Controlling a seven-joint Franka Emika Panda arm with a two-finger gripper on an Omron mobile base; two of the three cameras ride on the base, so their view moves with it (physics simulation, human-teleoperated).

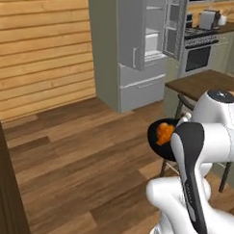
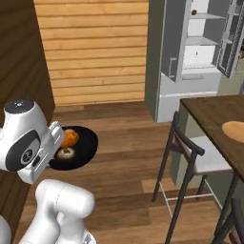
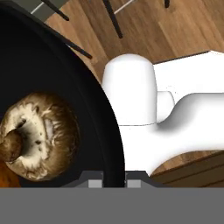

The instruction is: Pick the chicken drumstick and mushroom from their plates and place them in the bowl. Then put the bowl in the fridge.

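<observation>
Black bowl held aloft over the wooden floor, fridge (image 1: 135, 46) seen open at 1 o'clock.
The bowl (image 2: 81, 147) rim is pinched by the gripper (image 3: 114, 180); inside are seen the chicken drumstick (image 2: 70, 137) and, at its 6 o'clock, the mushroom (image 3: 39, 135).

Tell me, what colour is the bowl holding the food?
Matte black. The bowl shows best in the right base view, with the drumstick and mushroom inside.
</observation>
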